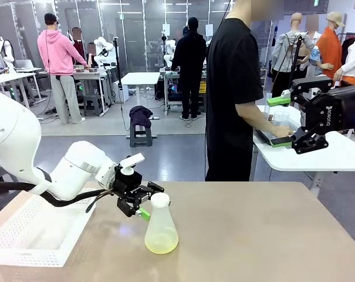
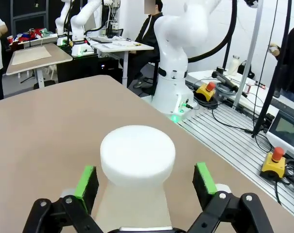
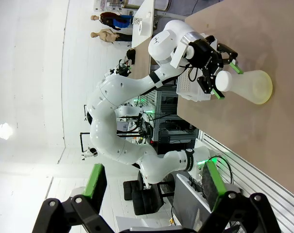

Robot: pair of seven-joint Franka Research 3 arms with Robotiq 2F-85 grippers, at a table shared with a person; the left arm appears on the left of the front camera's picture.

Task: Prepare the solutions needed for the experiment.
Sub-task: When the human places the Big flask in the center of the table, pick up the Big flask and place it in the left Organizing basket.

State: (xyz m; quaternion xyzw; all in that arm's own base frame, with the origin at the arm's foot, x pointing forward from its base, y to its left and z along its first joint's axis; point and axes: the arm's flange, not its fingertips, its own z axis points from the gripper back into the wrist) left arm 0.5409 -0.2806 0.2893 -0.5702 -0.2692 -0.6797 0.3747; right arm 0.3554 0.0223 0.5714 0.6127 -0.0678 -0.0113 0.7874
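Note:
A frosted conical flask (image 1: 161,226) stands on the tan table (image 1: 253,235), left of centre, with a white round stopper (image 1: 159,200) in its neck. The solutions show as a shallow pale yellow-green layer (image 1: 161,243) at its bottom. My left gripper (image 1: 149,201) is open and straddles the flask's neck just below the stopper. In the left wrist view the stopper (image 2: 137,155) sits between the green pads (image 2: 86,182), with a gap on both sides. My right gripper (image 1: 280,122) hangs open and empty, high at the right. From the right wrist view (image 3: 152,182) the flask (image 3: 251,86) shows far off.
A white perforated tray (image 1: 36,235) lies at the table's left edge, under my left arm. A person in black (image 1: 233,88) stands at the far side, turned to a white side table (image 1: 330,158) on the right.

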